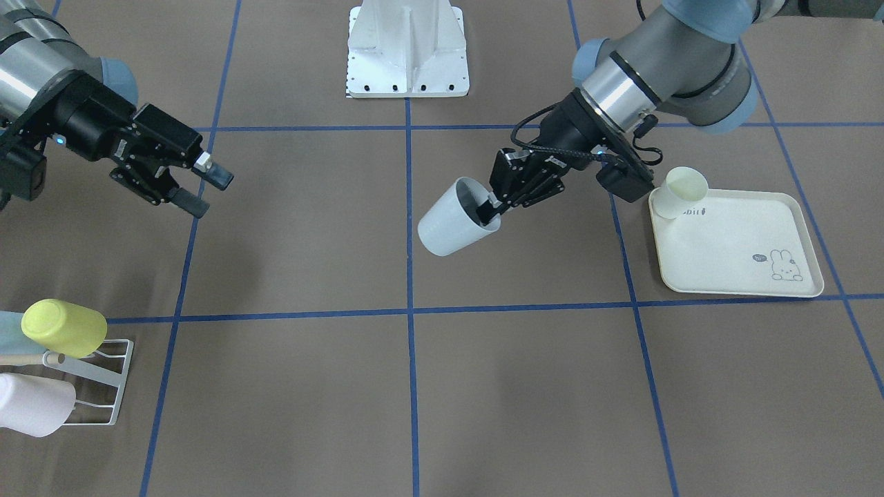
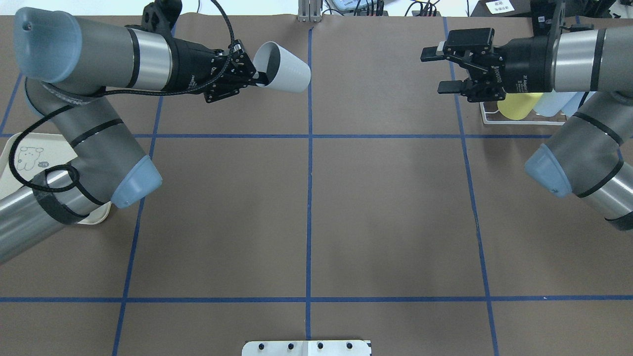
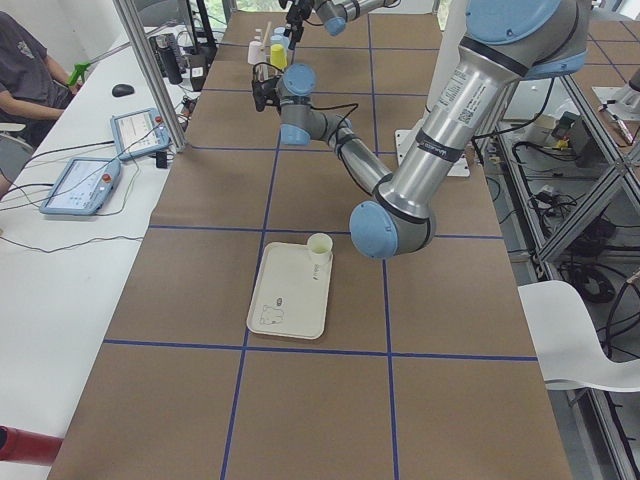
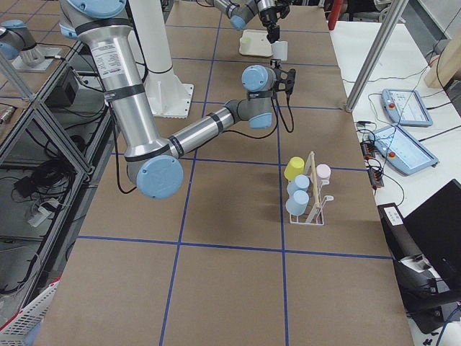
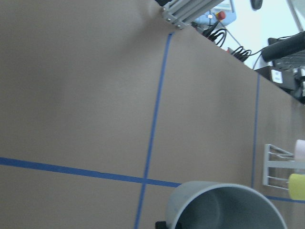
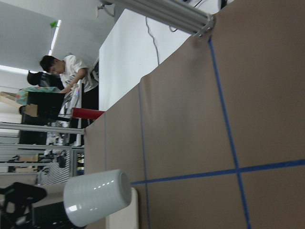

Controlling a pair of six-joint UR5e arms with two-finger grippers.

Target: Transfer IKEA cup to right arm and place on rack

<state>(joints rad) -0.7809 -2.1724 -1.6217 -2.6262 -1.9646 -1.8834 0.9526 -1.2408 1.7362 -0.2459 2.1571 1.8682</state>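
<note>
The IKEA cup [image 2: 287, 74], pale grey, is held clear of the table [image 2: 385, 207] in the upper centre-left of the overhead view, just left of the middle blue tape line [image 2: 309, 198]. The left gripper [image 2: 258, 79] is clamped on the cup's wall at the rim, with one finger inside the mouth and the other outside. The cup lies on its side. Its long axis runs roughly across the frame, with the mouth toward the left gripper and the closed base toward the frame's right.

The right gripper [image 2: 439, 71] is in the upper right of the same view, jaws spread wide with nothing between them. Its fingers point leftward at the cup's base. It is well apart from the cup.

Judgement: the hand-over has not begun. The right gripper must close the gap along the cup's axis and take the body near the base, since the rim end is occupied.

The rack [image 1: 103, 386] stands at the lower left of the front-facing view, below the right gripper. It carries a yellow cup [image 1: 63, 328] and a pink cup [image 1: 31, 407]. A rabbit-print tray [image 1: 739, 241] with a cream cup [image 1: 680, 193] lies at that view's right.
</note>
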